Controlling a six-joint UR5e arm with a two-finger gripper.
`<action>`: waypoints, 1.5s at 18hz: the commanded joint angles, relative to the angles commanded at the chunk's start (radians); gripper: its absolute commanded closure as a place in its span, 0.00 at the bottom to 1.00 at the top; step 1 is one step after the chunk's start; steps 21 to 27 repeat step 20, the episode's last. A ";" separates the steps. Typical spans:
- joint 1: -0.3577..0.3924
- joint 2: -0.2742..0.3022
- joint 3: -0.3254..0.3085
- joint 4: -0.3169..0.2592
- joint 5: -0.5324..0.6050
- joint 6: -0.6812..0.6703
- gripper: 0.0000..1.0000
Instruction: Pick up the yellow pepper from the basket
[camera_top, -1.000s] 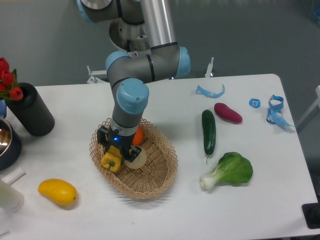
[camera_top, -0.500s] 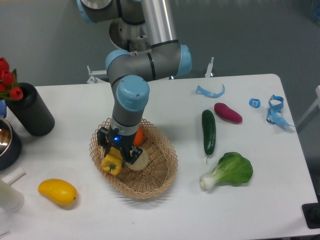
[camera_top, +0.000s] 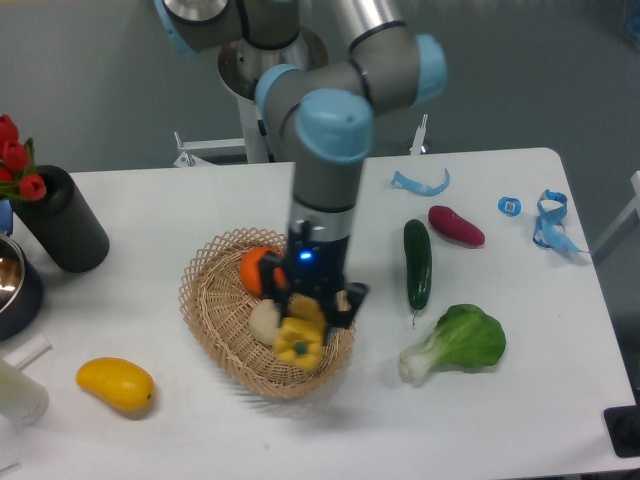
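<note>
The yellow pepper (camera_top: 299, 343) hangs between the fingers of my gripper (camera_top: 304, 325), which is shut on it above the right front part of the basket (camera_top: 215, 315). The pepper looks lifted off the woven floor, over the basket's near rim. A pale round ball (camera_top: 264, 320) and an orange fruit (camera_top: 256, 269) lie in the basket to the pepper's left. The arm reaches down from the back, and its wrist hides the fingers' upper parts.
A yellow mango (camera_top: 115, 384) lies front left. A cucumber (camera_top: 417, 263), a purple eggplant (camera_top: 456, 226) and a bok choy (camera_top: 460, 342) lie to the right. A black cylinder (camera_top: 60, 220) with red tulips stands at the left edge. Blue clips lie at the back right.
The gripper has risen and swung to the right with the yellow pepper, from the basket's left side to its right front. The ball and orange fruit are still partly covered.
</note>
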 joint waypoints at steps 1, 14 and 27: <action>0.020 -0.002 0.005 0.000 0.000 0.028 0.72; 0.186 -0.071 0.075 -0.003 0.000 0.244 0.72; 0.194 -0.080 0.098 -0.011 0.000 0.241 0.72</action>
